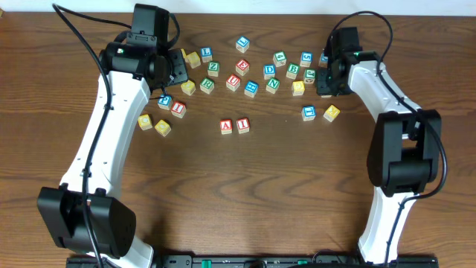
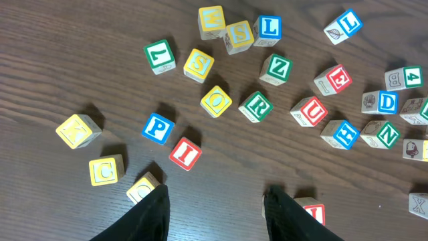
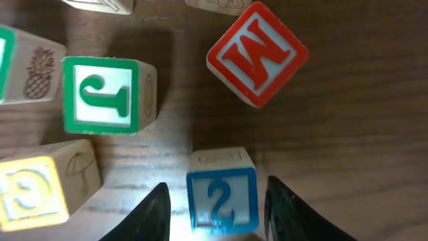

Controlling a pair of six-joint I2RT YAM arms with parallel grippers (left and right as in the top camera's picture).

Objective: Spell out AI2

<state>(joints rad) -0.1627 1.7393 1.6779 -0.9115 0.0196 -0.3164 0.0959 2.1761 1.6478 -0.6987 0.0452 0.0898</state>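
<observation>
Blue "2" block (image 3: 222,189): judged light, rigid wood, smooth; pinch opposite flat sides. Right claw (image 3: 215,213) spread, straddling it, no contact. Left claw (image 2: 215,214) spread, empty

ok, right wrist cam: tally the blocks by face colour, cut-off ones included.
Green: 2, the J block and the left-edge block
Red: 1, the M block
Blue: 1, the 2 block
Yellow: 1, the yellow block
Colour hidden: 2, the top-left block and the top-middle block
Total: 7
</observation>
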